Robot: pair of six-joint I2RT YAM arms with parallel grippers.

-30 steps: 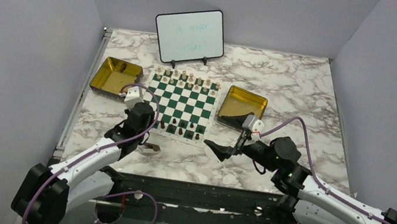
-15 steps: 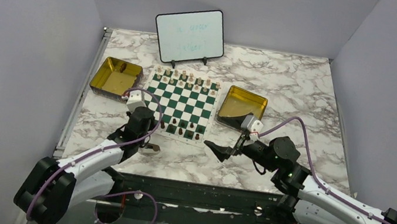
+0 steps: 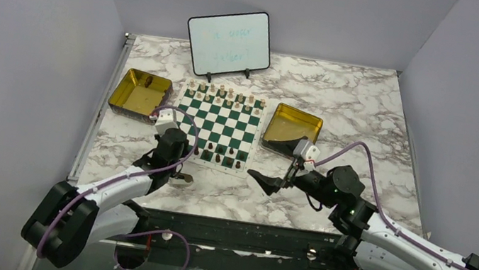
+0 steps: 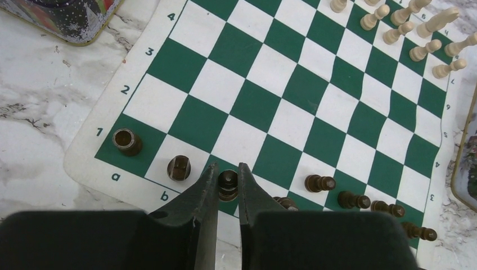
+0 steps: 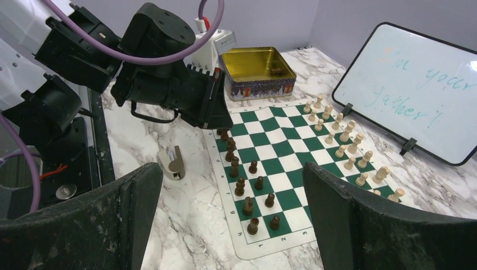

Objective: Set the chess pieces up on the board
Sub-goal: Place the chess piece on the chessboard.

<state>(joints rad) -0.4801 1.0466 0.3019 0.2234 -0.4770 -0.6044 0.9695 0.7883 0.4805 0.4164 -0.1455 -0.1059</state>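
Note:
The board (image 3: 220, 123) lies mid-table with light chess pieces (image 3: 225, 95) along its far rows and dark chess pieces (image 3: 220, 152) along its near rows. My left gripper (image 4: 228, 171) hangs over the board's near left corner, shut on a dark chess piece (image 4: 228, 184) held upright above a green square in the first row. Two other dark pieces (image 4: 179, 167) stand just left of it. My right gripper (image 3: 262, 180) hovers off the board's near right corner, open and empty, and looks across the board (image 5: 281, 146).
A gold tin (image 3: 136, 91) left of the board holds a dark piece (image 3: 146, 80). Another gold tin (image 3: 293, 125) sits to the right. A whiteboard (image 3: 229, 42) stands behind. A brownish-grey scrap (image 3: 180, 178) lies on the marble near the left arm.
My left gripper has come down a little. The right arm has barely moved.

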